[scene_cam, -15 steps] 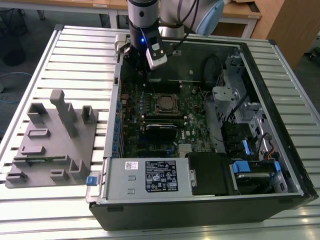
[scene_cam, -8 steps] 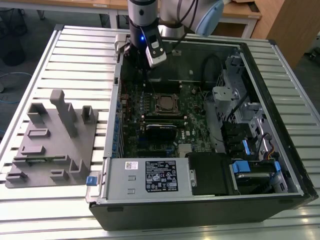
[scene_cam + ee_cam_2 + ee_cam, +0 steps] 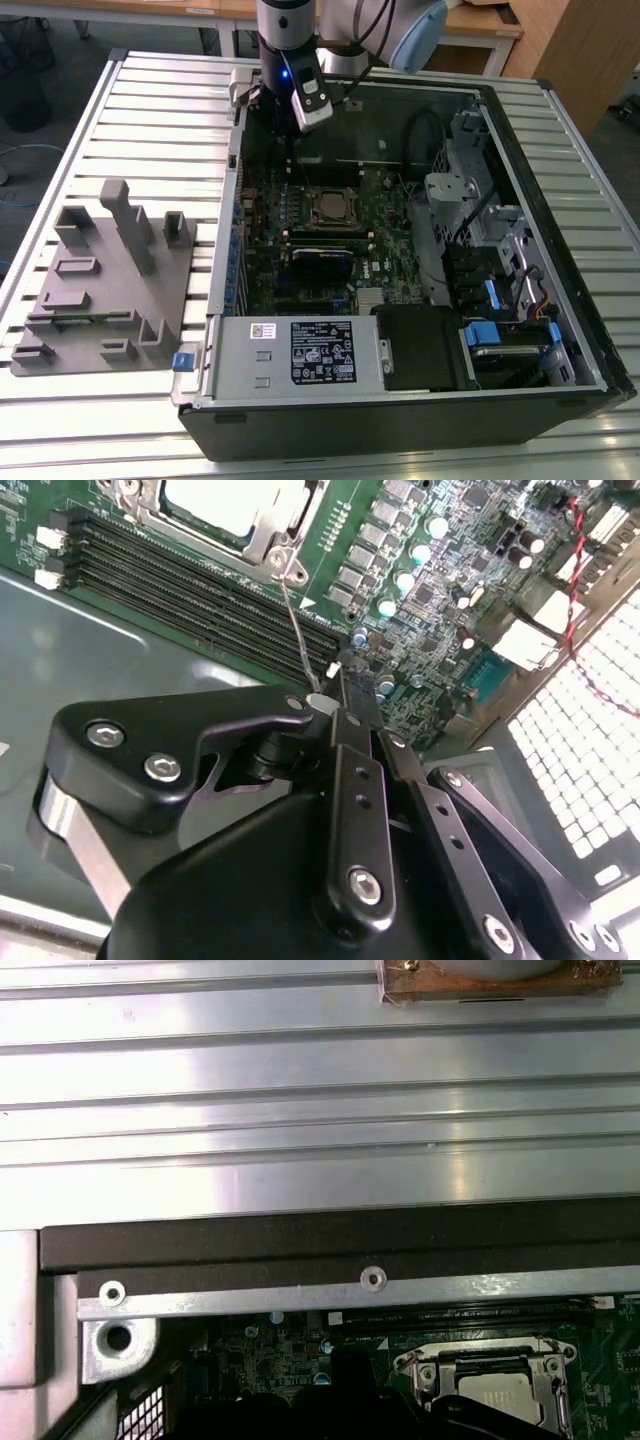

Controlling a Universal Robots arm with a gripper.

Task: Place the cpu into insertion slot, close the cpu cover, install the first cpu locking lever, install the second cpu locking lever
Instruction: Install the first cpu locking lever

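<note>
Gripper point(image 3: 333, 700) pinching together on free end of thin lever point(image 3: 300, 630). Chip point(image 3: 225, 500) sitting in socket point(image 3: 333, 207), cover point(image 3: 292, 520) lying shut over it. Judging: lever needing slow, steady sweep without wire slipping.

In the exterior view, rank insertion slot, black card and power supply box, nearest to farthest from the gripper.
1. Insertion slot, mid-board, just camera-side of the gripper, whose jaws are shut on the locking lever.
2. Black card, next toward the camera.
3. Power supply box, at the case's camera-side edge.
</note>
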